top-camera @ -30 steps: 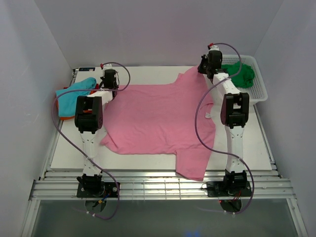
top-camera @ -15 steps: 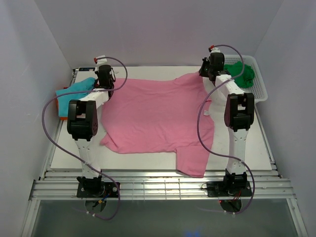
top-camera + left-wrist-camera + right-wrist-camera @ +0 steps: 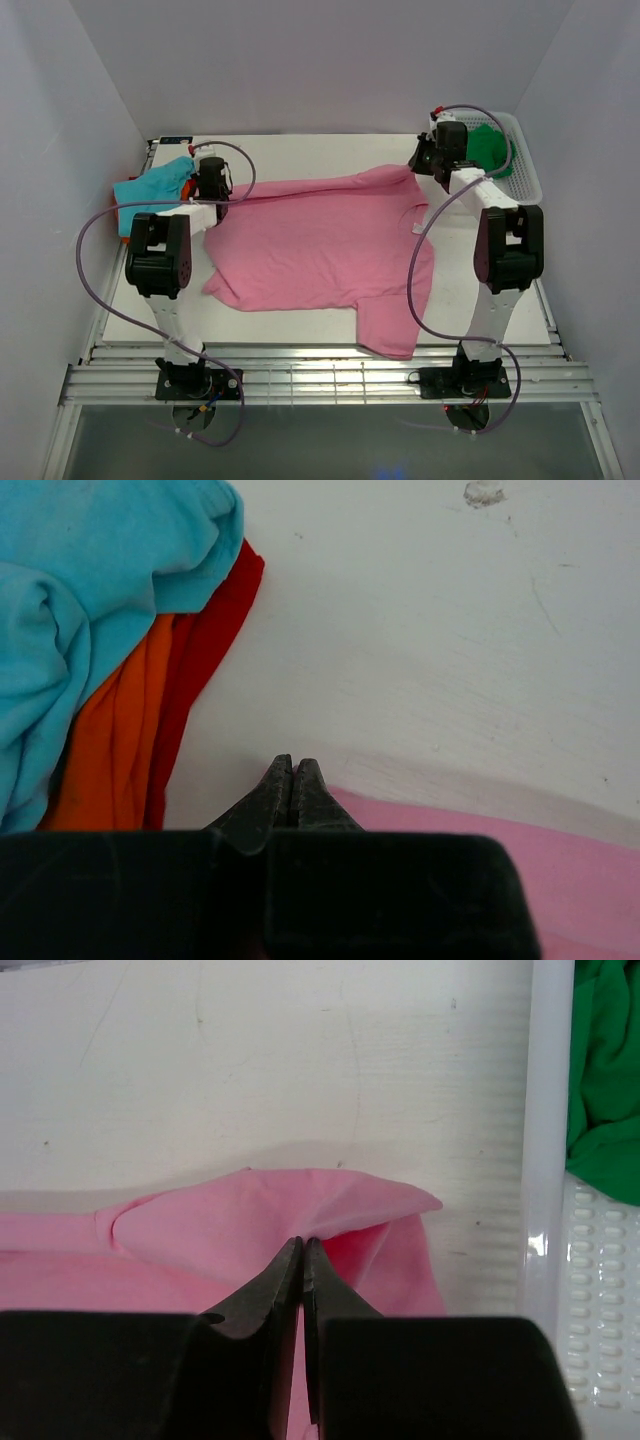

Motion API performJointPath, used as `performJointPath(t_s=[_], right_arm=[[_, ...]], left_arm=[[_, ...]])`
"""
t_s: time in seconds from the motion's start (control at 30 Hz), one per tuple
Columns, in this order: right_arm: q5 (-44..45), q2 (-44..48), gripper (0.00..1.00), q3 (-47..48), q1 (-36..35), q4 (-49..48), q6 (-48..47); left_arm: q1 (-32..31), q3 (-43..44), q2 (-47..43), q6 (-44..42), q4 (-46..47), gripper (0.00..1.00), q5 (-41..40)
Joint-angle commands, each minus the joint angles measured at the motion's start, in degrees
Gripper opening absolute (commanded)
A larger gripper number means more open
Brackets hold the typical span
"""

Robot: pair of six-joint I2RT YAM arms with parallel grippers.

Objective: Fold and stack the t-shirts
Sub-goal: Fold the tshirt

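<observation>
The large pink t-shirt lies spread over the middle of the white table, one sleeve hanging over the near edge. Its far edge runs taut between my two grippers. My left gripper is shut at the shirt's far left corner; in the left wrist view its fingertips are pressed together with pink cloth at their right. My right gripper is shut on the far right corner, pinching a raised fold of pink cloth at its tips. The teal t-shirt lies on the orange one at far left. The dark green t-shirt sits in the basket.
The white mesh basket stands at the far right corner, close to my right gripper; its rim shows just right of the pinched fold. The teal and orange pile lies just left of my left gripper. White walls enclose the table.
Both grippers have moved outward and slightly nearer, the right toward the basket, the left toward the teal pile. The pink shirt's far edge has been pulled straight between them.
</observation>
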State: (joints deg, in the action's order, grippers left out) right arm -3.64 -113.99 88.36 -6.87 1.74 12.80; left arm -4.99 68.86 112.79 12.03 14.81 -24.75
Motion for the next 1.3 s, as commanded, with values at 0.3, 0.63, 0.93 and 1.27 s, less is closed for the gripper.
performJointPath(t_s=[0.3, 0.63, 0.93, 1.27], right_arm=[[-1.9, 12.5, 0.08, -15.4, -1.0, -2.4, -1.1], [-0.3, 19.1, 0.08, -22.9, -2.1, -1.8, -2.1], [0.7, 24.1, 0.08, -24.8, -2.5, 2.7, -2.8], [0.1, 25.4, 0.08, -26.4, -2.6, 4.7, -2.9]], left_arm=[[0.2, -8.3, -10.5, 4.8, -1.6, 0.00, -2.8], [0.3, -12.3, -16.5, 6.8, -2.2, 0.00, -4.5], [0.2, -15.2, -22.2, 8.0, -3.4, 0.00, -4.5], [0.2, -18.2, -26.0, 10.3, -6.8, 0.00, -5.0]])
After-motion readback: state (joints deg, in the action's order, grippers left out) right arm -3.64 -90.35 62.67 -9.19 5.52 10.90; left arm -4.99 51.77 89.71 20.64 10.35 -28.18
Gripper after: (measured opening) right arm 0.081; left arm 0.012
